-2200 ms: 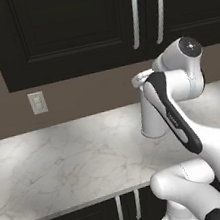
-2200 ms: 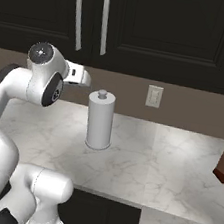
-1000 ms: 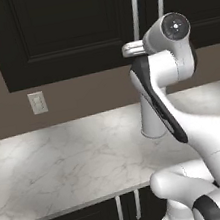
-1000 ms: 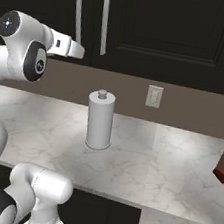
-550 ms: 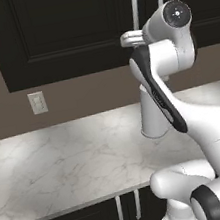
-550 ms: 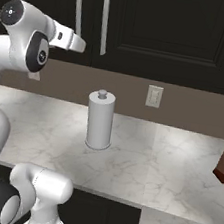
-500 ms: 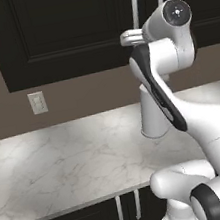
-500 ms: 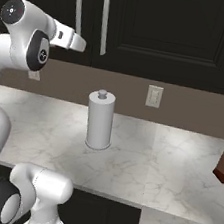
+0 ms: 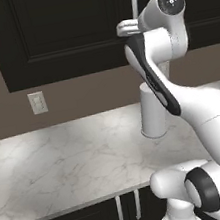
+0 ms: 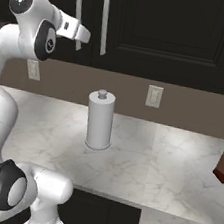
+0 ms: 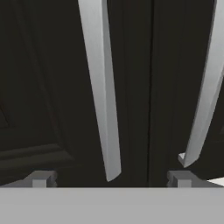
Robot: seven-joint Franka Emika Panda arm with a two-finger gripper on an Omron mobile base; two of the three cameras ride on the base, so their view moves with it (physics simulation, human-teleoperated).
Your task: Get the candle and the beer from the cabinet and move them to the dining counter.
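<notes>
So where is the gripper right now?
The gripper is raised in front of the closed cabinet, at the lower part of the left door's silver handle, jaws open, above and left of the white paper-towel roll.

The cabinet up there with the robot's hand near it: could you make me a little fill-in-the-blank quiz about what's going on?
1. The doors of the cabinet are ____.
2. The gripper faces two long silver ____.
3. Its fingers stand wide ____, holding nothing.
4. The white paper towel roll stands ____ on the marble worktop.

Missing words: shut; handles; open; upright
</notes>
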